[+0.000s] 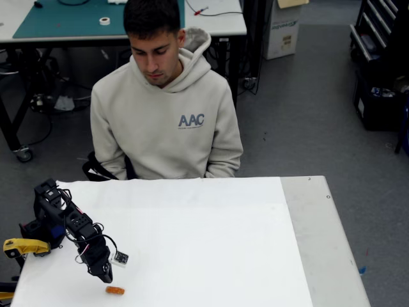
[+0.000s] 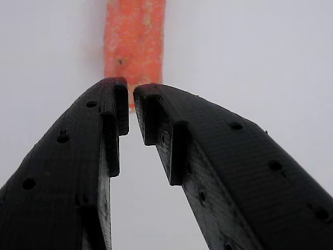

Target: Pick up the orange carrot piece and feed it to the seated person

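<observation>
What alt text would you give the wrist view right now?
Two black plastic gripper fingers nearly meet at their tips, leaving a narrow gap, right in front of the orange carrot piece lying on the white table surface. The carrot runs up out of the frame's top edge.

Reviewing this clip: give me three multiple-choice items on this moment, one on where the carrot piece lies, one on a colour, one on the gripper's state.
1. Where is the orange carrot piece?
A. on the white table near the front edge
B. in the seated person's hand
C. on the floor

2. What colour is the gripper?
A. yellow
B. black
C. white

3. How do the jaws stand?
A. clamped on the carrot
B. nearly closed, holding nothing
C. spread wide

Answers: 1 A, it lies on the table just below the gripper; 2 B, both fingers are black; 3 B, a narrow gap shows, with the carrot beyond the tips.
</observation>
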You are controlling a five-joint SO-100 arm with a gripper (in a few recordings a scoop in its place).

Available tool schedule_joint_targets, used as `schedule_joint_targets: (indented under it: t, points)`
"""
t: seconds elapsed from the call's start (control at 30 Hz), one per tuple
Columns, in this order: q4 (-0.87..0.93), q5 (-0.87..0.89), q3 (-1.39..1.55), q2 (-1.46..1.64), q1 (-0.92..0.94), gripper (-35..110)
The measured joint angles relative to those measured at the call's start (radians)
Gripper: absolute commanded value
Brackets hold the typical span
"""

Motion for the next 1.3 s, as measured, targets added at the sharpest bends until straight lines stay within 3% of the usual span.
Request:
schedule_joint_targets:
  t: [0.2, 0.53, 1.3]
  points:
    - [0.0, 0.0, -0.008, -0.002, 0.002, 0]
    - [0.0, 0.0, -0.008, -0.002, 0.002, 23]
    - [0.0, 0.0, -0.015, -0.135, 0.002, 19]
